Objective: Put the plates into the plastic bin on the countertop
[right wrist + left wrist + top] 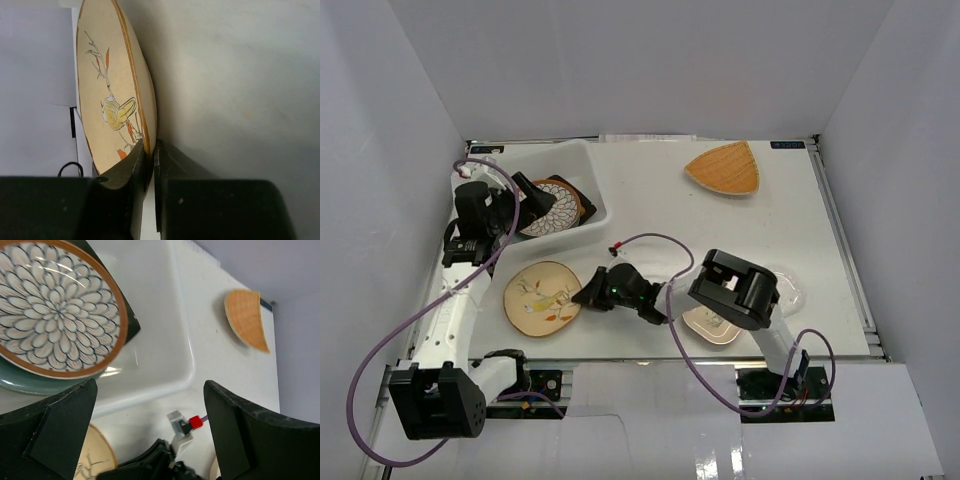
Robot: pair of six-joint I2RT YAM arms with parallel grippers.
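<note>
**Left arm.** The left gripper hangs over the plastic bin. Its jaws are spread wide with nothing between them. In the left wrist view the two fingers frame the near wall of the bin.

**Right arm.** The right gripper reaches toward 9 o'clock across the countertop. It is clamped on the 3 o'clock rim of the cream painted round plate. In the right wrist view the jaws are pinched on that rim, one above and one below, and the plate is seen at a steep slant. Whether the plate is raised off the surface cannot be determined.

**Bin.** The bin sits at 10 o'clock on the countertop. It holds three stacked plates:
- The brown-rimmed petal-patterned round plate lies on top.
- The teal round plate shows below it.
- A corner of the black-and-amber square plate protrudes at the side.

**Plates outside the bin.**
- The cream painted round plate is at 8 o'clock, near the bin's front wall.
- The orange fan-shaped plate lies at 1 o'clock, well apart from the bin.
- The small cream square plate lies at 5 o'clock, partly hidden by the right arm.
- The clear glass plate lies at 4 o'clock, just beside the square plate.
</note>
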